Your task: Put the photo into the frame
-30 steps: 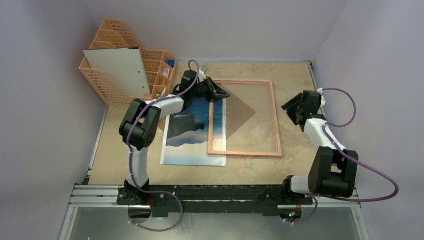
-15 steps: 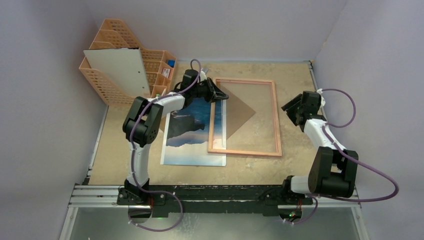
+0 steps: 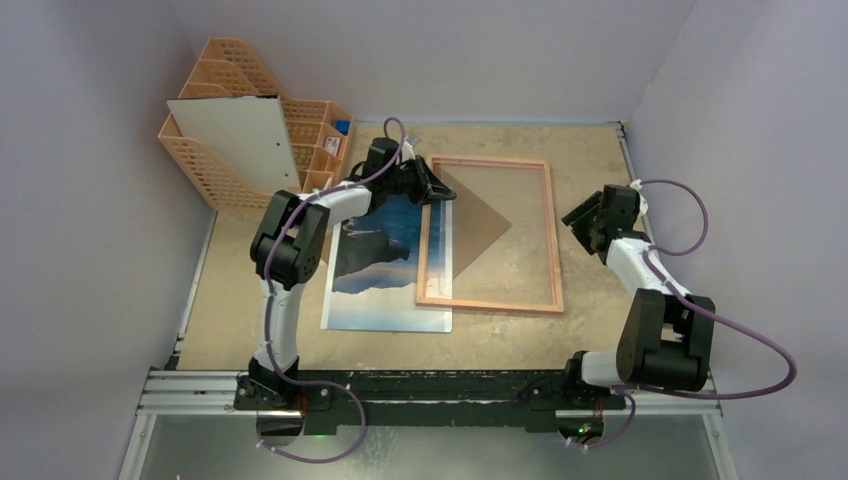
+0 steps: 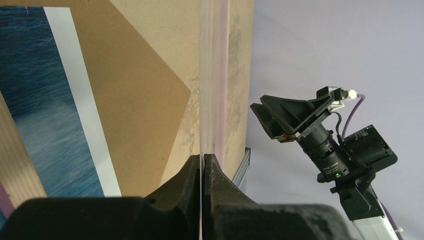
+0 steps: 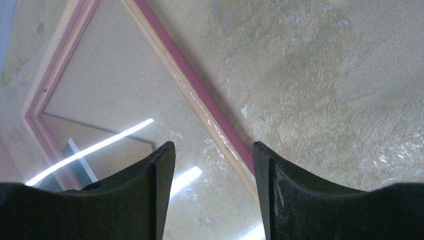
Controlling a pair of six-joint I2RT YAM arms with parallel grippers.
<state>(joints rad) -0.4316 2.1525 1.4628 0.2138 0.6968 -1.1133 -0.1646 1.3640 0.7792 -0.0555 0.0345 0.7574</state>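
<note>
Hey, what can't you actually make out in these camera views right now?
Photo: top hidden by the left arm, right edge under the frame, top view.
Brown board: only a corner shows; the photo covers the rest.
Clear sheet: edge-on in the left gripper, left wrist view; outline untraceable.
Rack contents: too small, partly behind a white panel, top view.

Your top view looks steeply down from above and behind the bases, far enough to take in the whole table point(image 3: 590, 160). Your left wrist view sits low at 12 o'clock of the table, very close behind the left fingers point(image 4: 187, 190), and faces 3 o'clock, so it catches the right arm point(image 4: 367, 150). Your right wrist view, at 3 o'clock, looks down from near past the right fingers point(image 5: 150, 195). It shares the frame point(image 5: 200, 94) with the top view.
</note>
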